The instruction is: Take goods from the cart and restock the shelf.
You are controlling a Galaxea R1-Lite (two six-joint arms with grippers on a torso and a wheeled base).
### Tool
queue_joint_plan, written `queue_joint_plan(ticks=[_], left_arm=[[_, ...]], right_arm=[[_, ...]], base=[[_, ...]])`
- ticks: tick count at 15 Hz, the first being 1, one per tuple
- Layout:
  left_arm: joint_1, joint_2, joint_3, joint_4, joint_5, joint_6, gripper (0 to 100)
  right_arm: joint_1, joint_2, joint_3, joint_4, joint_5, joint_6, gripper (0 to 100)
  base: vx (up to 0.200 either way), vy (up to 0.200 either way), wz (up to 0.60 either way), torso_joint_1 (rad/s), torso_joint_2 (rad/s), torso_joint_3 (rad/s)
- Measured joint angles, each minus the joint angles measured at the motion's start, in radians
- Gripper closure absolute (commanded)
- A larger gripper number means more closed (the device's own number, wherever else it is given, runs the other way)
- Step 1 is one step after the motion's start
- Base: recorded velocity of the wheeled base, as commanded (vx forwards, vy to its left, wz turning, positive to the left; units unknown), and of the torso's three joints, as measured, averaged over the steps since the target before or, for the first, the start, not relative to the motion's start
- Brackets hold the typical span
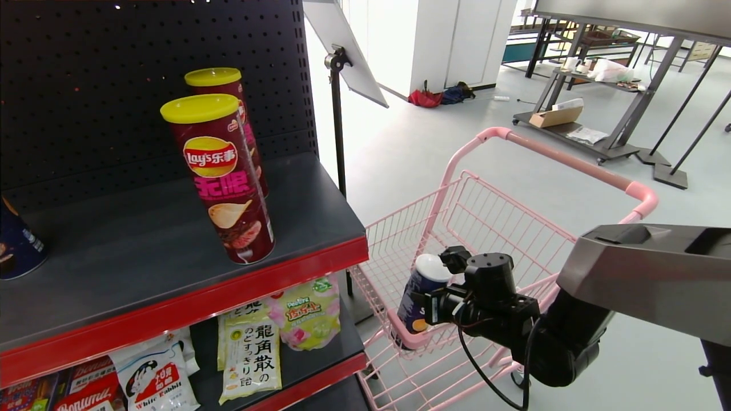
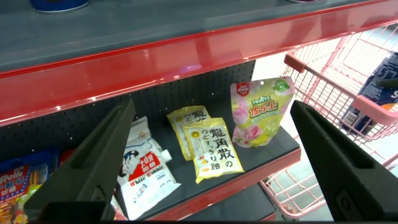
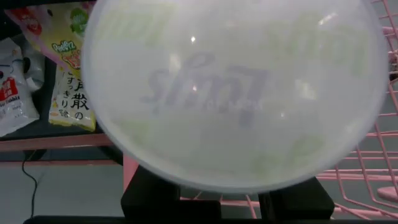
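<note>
Chip canister (image 1: 421, 288), dark blue with a white lid, sits lower centre in the pink cart (image 1: 562, 157), pinched by the right end effector (image 1: 437, 305). Left end effector (image 2: 211, 158) is spread.

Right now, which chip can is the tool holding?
The blue, white-lidded can in the right tool at the cart; both red, yellow-lidded cans stand on the shelf.
</note>
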Motion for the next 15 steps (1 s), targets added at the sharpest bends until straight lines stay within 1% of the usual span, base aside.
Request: queue_joint_plan(ticks=[2,4,5,7,8,10,12,13,15], left_arm=[[0.0,0.0,0.0,0.0,0.0,0.0,0],[0.0,0.0,0.0,0.0,0.0,0.0,0],[0.0,0.0,0.0,0.0,0.0,0.0,0],[0.0,0.0,0.0,0.001,0.0,0.0,0],[0.0,0.0,0.0,0.001,0.0,0.0,0],[0.0,0.0,0.0,0.001,0.0,0.0,0],[0.0,0.0,0.0,0.001,-0.001,0.0,0],[0.0,0.0,0.0,0.001,-0.002,0.0,0],[0.0,0.0,0.0,0.001,-0.003,0.0,0]], right_arm=[[-0.003,-0.025,-0.004,0.029,-0.015,-0.011,100],[-0.019,-0.089,-0.033,0.091,-0.022,-0.056,100],[-0.031,-0.127,-0.055,0.133,-0.023,-0.081,100],[-0.06,-0.224,-0.141,0.252,-0.026,-0.123,100],[-0.075,-0.279,-0.197,0.339,-0.03,-0.138,100],[-0.095,-0.416,-0.315,0.563,-0.061,-0.157,100],[-0.106,-0.574,-0.406,0.773,-0.129,-0.167,100],[-0.109,-0.654,-0.43,0.883,-0.177,-0.182,100],[-0.11,-0.832,-0.443,1.097,-0.243,-0.205,100]], base=[[0.0,0.0,0.0,0.0,0.0,0.0],[0.0,0.0,0.0,0.0,0.0,0.0],[0.0,0.0,0.0,0.0,0.0,0.0],[0.0,0.0,0.0,0.0,0.0,0.0],[0.0,0.0,0.0,0.0,0.0,0.0],[0.0,0.0,0.0,0.0,0.0,0.0],[0.0,0.0,0.0,0.0,0.0,0.0],[0.0,0.0,0.0,0.0,0.0,0.0],[0.0,0.0,0.0,0.0,0.0,0.0]])
